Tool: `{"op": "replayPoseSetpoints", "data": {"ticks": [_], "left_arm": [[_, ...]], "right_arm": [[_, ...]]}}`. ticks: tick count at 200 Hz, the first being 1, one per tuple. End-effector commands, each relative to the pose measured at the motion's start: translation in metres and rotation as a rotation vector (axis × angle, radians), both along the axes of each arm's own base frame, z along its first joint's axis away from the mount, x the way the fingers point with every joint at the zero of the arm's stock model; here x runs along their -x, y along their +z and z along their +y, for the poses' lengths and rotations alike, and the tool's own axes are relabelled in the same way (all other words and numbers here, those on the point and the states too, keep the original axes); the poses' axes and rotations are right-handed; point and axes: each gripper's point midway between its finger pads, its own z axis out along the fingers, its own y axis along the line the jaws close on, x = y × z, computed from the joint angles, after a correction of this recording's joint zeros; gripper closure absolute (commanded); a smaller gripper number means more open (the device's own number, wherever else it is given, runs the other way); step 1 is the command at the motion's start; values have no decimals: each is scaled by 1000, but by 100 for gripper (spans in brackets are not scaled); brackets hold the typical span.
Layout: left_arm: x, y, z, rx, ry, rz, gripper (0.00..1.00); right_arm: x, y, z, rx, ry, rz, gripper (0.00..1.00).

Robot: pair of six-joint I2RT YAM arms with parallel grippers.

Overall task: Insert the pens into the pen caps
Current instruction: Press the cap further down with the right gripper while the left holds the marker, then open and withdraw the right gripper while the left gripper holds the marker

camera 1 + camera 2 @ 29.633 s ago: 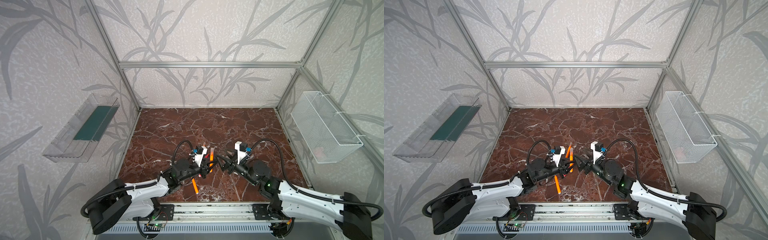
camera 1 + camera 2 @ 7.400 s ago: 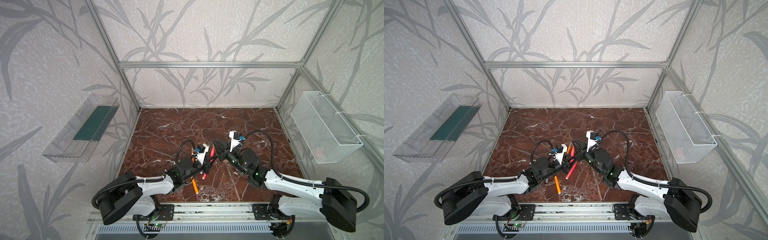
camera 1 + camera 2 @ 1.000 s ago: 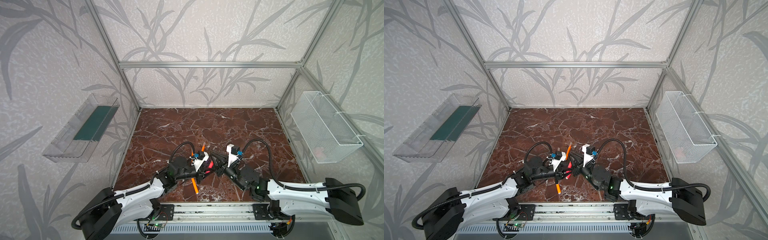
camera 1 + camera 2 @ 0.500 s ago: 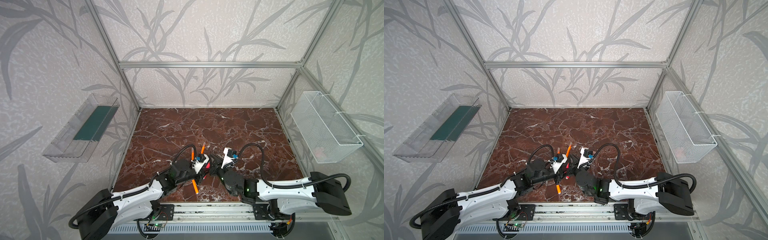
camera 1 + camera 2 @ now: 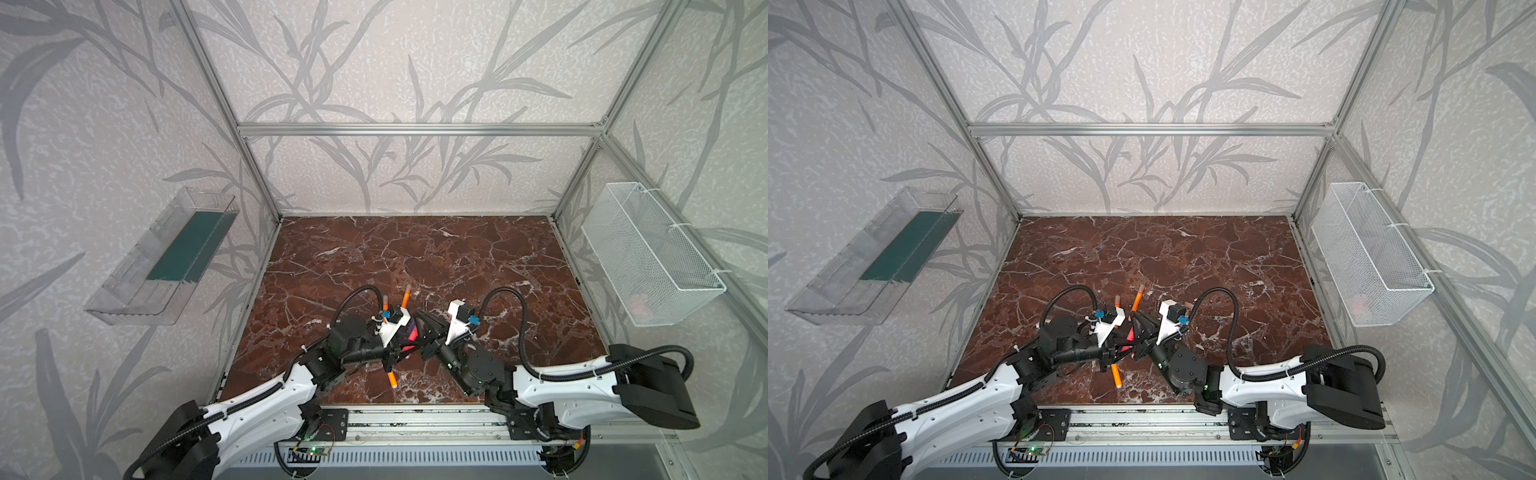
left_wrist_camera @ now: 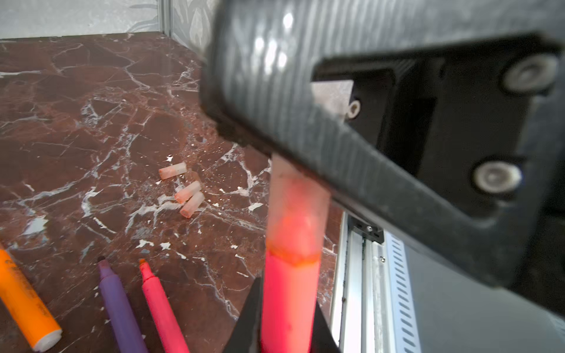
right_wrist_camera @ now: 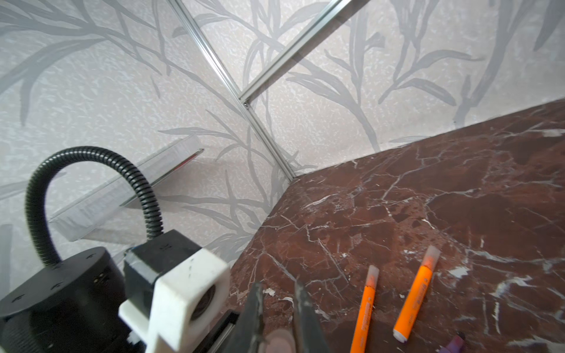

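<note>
My left gripper (image 6: 289,295) is shut on a pink-red pen (image 6: 289,299). A pale translucent pen cap (image 6: 298,207) sits over its tip. My right gripper (image 7: 278,287) is shut on that cap (image 7: 276,342) and meets the left gripper (image 5: 397,347) at the table's front middle in both top views. Three loose pen caps (image 6: 187,192) lie on the marble. An orange pen (image 6: 24,302), a purple pen (image 6: 120,308) and a pink-red pen (image 6: 162,308) lie uncapped. Two capped orange pens (image 7: 365,308) (image 7: 417,284) lie side by side.
The floor is red-brown marble (image 5: 415,249) with white flecks. A clear tray (image 5: 166,257) hangs on the left wall and a white wire basket (image 5: 648,253) on the right wall. An aluminium rail (image 5: 415,419) runs along the front edge.
The right gripper has stayed in almost the same place since half a second ago. Both grippers stay shut, with the pen and cap still joined between them.
</note>
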Motion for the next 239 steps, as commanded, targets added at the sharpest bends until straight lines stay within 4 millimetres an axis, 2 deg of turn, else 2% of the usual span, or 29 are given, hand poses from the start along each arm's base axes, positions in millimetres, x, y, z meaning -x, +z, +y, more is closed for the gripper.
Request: {"op": "replayPoseSetpoints", "data": {"ticks": [1,19,31,43,44,47,48,54,85,106,126,145,160,182,193,205,239], "left_arm": [[-96,114,67,368,542,-136,100],[-98,115,69,365,552,-139,100],[-104,112,72,345,583,-152,100],[-109,109,75,320,619,-182,100],[-109,109,75,318,620,-186,100],[-111,109,76,310,627,-199,100],[-111,110,76,309,629,-203,100],[-115,109,78,296,651,-210,100],[-129,107,89,250,754,-257,100],[-131,109,91,233,768,-277,100],[-127,106,88,216,739,-265,100],[-123,94,84,188,709,-235,100],[-120,79,80,158,685,-200,100],[-121,46,84,96,709,-119,100],[-122,27,88,62,732,-77,100],[-124,6,95,17,777,-27,100],[-131,-40,126,-127,961,104,100]], "right_arm": [[98,-69,37,226,470,-67,100],[110,-64,42,211,522,-117,100],[108,-67,46,230,483,-89,100],[92,-84,48,295,386,55,100],[91,-92,46,330,373,79,100],[87,-91,46,317,344,117,100],[85,-101,43,361,332,141,100],[81,-105,41,372,285,210,100],[78,-97,55,354,256,287,100],[78,-96,63,347,253,287,100],[67,-95,56,316,194,257,100],[54,-88,47,329,158,245,100],[42,-80,38,374,119,234,88],[22,-66,12,390,45,219,57],[13,-59,-6,389,-1,215,46],[5,-53,-26,393,-47,205,38],[-16,-42,-85,444,-177,189,25]]}}
